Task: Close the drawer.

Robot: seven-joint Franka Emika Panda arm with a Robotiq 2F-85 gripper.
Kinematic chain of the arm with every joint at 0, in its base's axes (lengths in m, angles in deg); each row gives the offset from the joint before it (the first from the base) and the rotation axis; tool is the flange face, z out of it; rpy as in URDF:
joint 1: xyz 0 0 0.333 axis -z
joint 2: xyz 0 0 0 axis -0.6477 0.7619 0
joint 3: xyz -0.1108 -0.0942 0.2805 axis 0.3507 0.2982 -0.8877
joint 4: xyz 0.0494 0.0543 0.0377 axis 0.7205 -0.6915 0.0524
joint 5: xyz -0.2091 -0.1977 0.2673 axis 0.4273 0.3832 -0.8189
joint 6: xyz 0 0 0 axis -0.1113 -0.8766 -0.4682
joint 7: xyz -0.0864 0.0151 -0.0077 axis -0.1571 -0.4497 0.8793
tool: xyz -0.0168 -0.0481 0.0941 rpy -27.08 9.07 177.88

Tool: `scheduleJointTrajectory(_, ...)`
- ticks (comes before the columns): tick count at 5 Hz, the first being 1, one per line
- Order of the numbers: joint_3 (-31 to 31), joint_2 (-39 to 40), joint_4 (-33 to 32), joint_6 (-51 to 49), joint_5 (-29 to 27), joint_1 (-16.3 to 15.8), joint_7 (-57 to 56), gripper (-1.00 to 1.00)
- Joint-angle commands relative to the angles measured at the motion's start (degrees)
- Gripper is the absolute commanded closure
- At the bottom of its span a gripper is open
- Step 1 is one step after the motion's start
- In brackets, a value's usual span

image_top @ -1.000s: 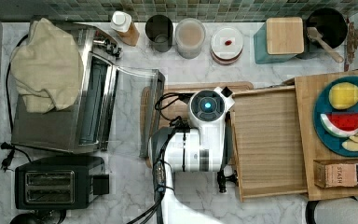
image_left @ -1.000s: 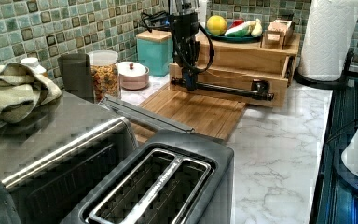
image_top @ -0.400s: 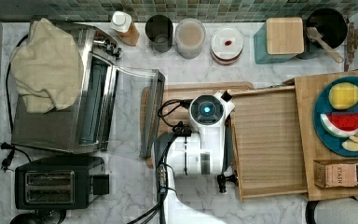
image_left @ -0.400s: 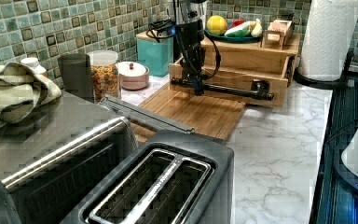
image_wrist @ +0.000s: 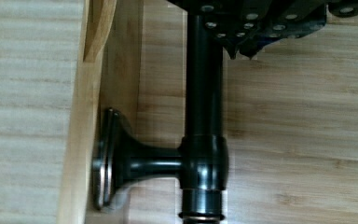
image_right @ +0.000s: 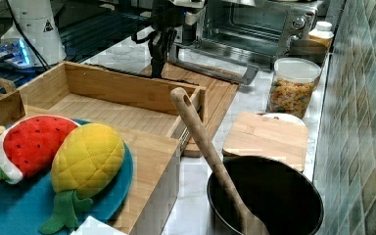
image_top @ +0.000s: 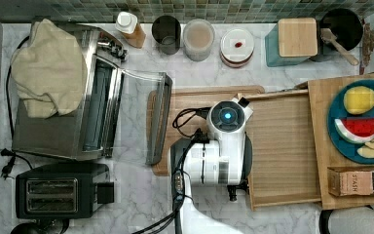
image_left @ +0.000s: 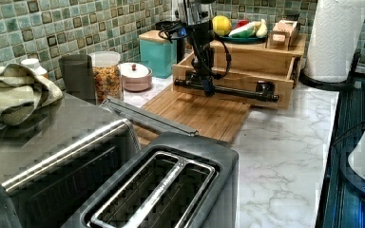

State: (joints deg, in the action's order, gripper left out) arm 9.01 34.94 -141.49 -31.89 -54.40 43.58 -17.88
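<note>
The drawer (image_top: 282, 146) is standing partly open, most of its travel remaining, while the gripper (image_left: 205, 80) is sitting at its black handle bar (image_wrist: 204, 116), grip state unclear.

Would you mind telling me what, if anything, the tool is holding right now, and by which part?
The tool sits at the drawer's dark bar handle, near one end, but whether it actually grips the bar cannot be told.
</note>
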Motion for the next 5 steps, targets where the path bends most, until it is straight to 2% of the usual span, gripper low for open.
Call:
scheduleJointTrajectory(1, 8.2, 0.97, 5.02, 0.57, 7.33, 7.61, -6.38, 1.0)
scheduleJointTrajectory(2, 11.6, 0.52, 5.65, 4.99, 11.7, 11.46, -6.08, 1.0)
scheduleJointTrajectory(3, 12.34, -0.2, 5.97, 8.13, 16.78, 16.59, -5.21, 1.0)
scheduleJointTrajectory(4, 15.57, -1.15, 6.93, 8.8, 19.73, 17.31, -4.15, 1.0)
scheduleJointTrajectory(5, 14.82, 1.26, 9.28, 12.14, 19.28, 21.38, -8.39, 1.0)
